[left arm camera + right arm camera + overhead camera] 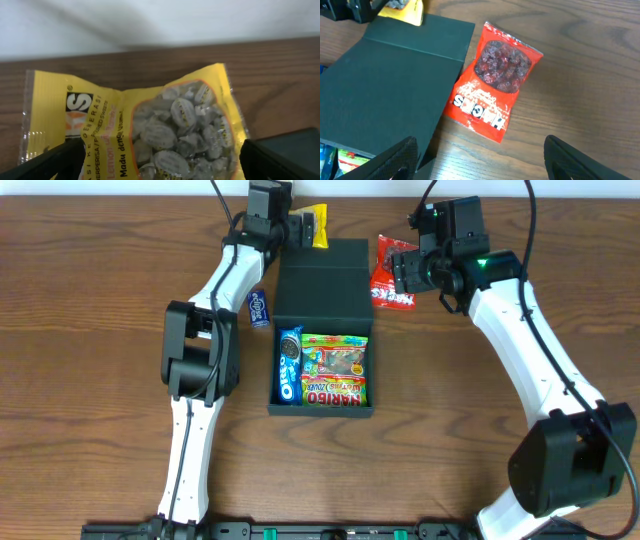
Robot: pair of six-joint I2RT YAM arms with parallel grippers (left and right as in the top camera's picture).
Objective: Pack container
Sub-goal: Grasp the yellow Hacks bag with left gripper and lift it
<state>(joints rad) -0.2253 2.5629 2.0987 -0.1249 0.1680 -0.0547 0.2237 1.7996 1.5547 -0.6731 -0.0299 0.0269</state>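
- At nine o'clock of the container [322, 280], a small blue packet [259, 308] lies on the table [100, 330], just beside the box's left wall and not yet packed.
- At the container's eleven to twelve o'clock, the left gripper [167, 165] hangs over a yellow sweet packet [150, 125]. Its fingers are spread wide, one on each side of the packet, and they appear to have hold of nothing.
- At table centre sits the container, with its long axis running twelve to six o'clock.
  - The flap lid is laid back flat at the twelve o'clock end.
  - The open tray is at the six o'clock end and faces up.
  - The hinge crosses from nine to three.
- Inside the tray, an Oreo packet [290, 366] lies along the nine o'clock wall. A Haribo bag [335, 370] fills most of the rest.
- At the lid's three o'clock edge, a red packet [495, 80] lies flat and appears to touch the flap.
- Above that red packet, the right gripper [487, 162] hovers with its fingers wide apart and empty.
- My judgement is that packing is part done and a pick is in hand. The next move calls for closing on a packet, lifting it clear of the flap and carrying it toward six o'clock. It would then be laid on top of the bags already in the tray, since little bare floor is left.
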